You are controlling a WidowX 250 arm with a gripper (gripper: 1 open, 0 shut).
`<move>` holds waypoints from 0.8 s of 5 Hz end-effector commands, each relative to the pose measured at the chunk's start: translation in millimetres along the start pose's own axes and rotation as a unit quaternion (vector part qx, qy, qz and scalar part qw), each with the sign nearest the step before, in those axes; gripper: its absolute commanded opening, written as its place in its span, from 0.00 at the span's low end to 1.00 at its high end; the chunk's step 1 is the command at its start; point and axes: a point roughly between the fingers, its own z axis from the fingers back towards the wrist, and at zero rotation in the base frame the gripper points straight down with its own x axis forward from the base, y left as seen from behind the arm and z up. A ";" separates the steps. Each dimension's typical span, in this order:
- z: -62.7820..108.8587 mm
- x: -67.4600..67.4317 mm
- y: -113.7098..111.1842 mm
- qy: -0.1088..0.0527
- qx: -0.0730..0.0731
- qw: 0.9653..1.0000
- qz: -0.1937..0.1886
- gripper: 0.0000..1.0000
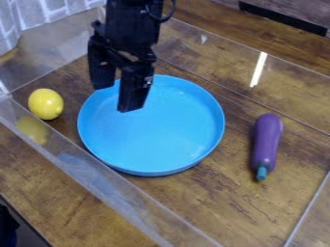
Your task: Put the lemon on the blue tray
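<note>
The lemon [45, 103], small and bright yellow, rests on the wooden table at the left. Just right of it lies the blue tray [161, 150], a big round dish with a low rim and nothing in it. My black gripper [118, 85] hangs pointing down over the tray's upper-left rim, to the right of the lemon and apart from it. Its two fingers [133, 94] stand spread with nothing between them, so it is open.
A long purple eggplant [265, 145] lies on the table to the right of the tray. Clear plastic walls stand on the wooden tabletop, and there is glare near the back right.
</note>
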 end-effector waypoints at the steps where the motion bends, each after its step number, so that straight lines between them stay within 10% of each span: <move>1: 5.5 -3.4 9.5 -0.014 0.007 1.000 -0.007 1.00; 4: -5.4 -12.7 20.1 -0.006 0.006 0.999 -0.041 1.00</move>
